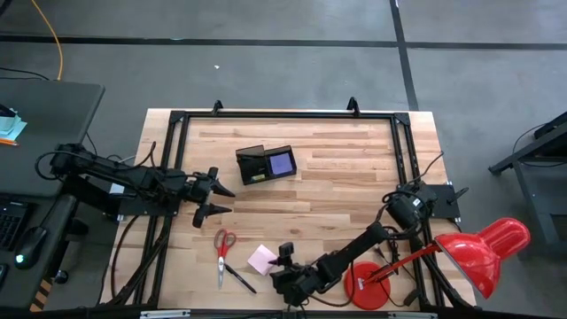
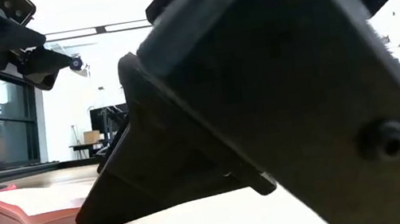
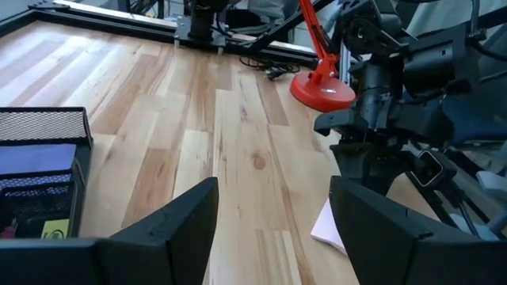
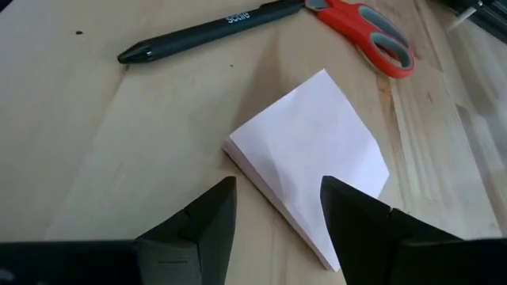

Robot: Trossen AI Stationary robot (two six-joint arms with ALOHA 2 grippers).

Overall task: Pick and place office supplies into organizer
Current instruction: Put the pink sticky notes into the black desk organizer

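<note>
Now my right gripper (image 4: 273, 210) hangs open and empty just above the pink square paper sticky-note pad (image 4: 313, 162); I judge it light and soft, so I pinch two opposite edges.

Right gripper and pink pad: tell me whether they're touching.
Cannot tell. In the right wrist view the right gripper stands open with its fingertips over the pink pad's edge, but no view shows plainly whether they rest on the paper or clear it.

A lab: framed wooden bench (image 1: 337, 168) on concrete floor (image 1: 266, 71).
</note>
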